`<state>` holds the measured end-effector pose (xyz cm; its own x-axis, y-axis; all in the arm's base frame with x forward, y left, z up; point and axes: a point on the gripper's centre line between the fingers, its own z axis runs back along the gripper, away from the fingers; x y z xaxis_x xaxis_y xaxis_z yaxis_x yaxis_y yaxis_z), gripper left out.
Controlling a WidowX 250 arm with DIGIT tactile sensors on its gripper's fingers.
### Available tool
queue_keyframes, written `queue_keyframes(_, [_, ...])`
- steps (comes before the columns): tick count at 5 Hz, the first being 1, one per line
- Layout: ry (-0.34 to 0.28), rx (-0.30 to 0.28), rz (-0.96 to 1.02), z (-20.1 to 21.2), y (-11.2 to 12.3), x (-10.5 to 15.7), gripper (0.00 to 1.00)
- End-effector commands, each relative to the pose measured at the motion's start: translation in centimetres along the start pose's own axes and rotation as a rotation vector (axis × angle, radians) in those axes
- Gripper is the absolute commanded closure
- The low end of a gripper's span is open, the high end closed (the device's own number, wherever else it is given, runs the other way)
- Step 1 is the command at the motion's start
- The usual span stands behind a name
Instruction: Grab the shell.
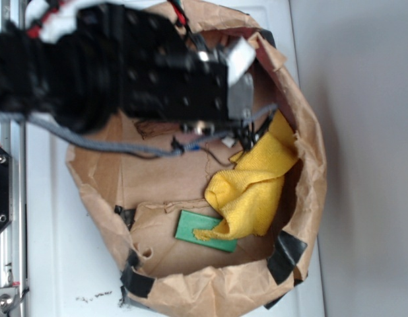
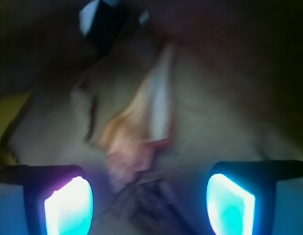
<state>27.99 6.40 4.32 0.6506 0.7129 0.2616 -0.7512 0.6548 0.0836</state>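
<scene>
Brown paper basin [image 1: 309, 218], blurred shell [image 2: 141, 127] between spread hand [image 2: 149, 205] fingers.

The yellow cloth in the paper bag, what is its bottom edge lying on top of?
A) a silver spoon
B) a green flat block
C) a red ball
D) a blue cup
B. In the exterior view the yellow cloth droops down over one end of the green flat block, which lies on the floor of the brown paper bag.
</scene>
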Motion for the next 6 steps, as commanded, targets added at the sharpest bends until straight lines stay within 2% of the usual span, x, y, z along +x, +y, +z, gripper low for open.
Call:
queue_keyframes(1, [-0.093, -0.002, -0.016, -1.1, -1.1, 0.2, 0.0])
queue_keyframes(3, [-0.119, 0.021, -0.028, -1.7, -2.2, 0.5, 0.0])
queue_keyframes(4, [-0.075, -0.013, -0.019, -0.4, -0.8, 0.9, 0.0])
queue_keyframes(5, [-0.009, -0.098, -0.022, 2.0, 1.7, 0.9, 0.0])
queue_keyframes(6, [0.025, -0.123, -0.018, 2.9, 3.0, 1.1, 0.0])
